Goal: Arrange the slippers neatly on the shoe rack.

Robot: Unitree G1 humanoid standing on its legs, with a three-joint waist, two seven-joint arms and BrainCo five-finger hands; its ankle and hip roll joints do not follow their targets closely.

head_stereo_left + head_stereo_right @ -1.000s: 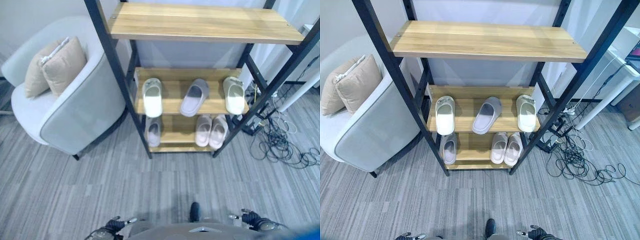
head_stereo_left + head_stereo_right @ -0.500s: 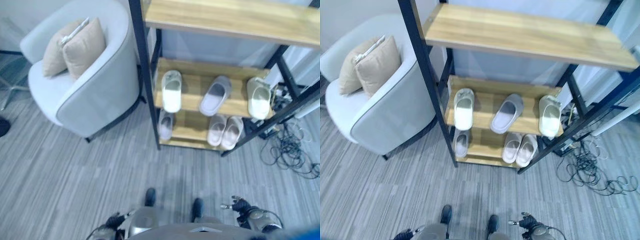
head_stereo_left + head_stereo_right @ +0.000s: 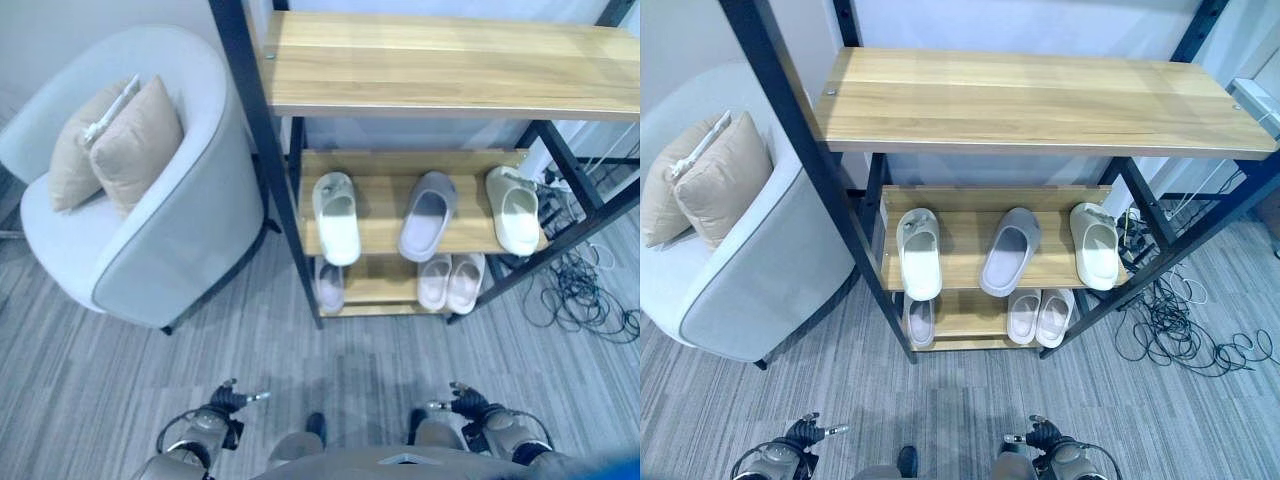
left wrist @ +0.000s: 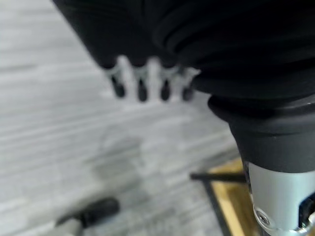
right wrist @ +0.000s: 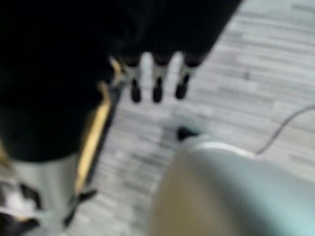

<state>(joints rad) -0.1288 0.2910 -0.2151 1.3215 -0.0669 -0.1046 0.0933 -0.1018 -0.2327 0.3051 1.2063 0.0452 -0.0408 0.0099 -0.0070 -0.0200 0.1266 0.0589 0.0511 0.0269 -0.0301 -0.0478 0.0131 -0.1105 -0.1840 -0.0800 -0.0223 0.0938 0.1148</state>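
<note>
Grey striped carpet (image 3: 940, 400) covers the floor, and the shoe rack (image 3: 1025, 100) stands in the upper middle of the frame, black posts carrying wooden shelves. On its middle shelf three slippers lie apart from one another: a white slipper (image 3: 919, 252) at the left, a grey slipper (image 3: 1008, 250) in the middle, turned at a slant, and a pale green slipper (image 3: 1095, 244) at the right. On the bottom shelf a single pale slipper (image 3: 921, 322) sits at the left, well apart from a pair of pale slippers (image 3: 1038, 316) lying side by side at the right. The top shelf is bare wood.

At the left of the frame a light grey armchair (image 3: 170, 230) stands just beside the rack, with two beige cushions (image 3: 112, 143) leaning on its back. A tangle of black cables (image 3: 1180, 330) lies on the carpet at the right.

My left hand (image 3: 228, 398) hangs low at the lower left of the frame, fingers (image 4: 140, 87) straight and holding nothing. My right hand (image 3: 468, 405) hangs at the lower right, fingers likewise straight above the carpet, empty.
</note>
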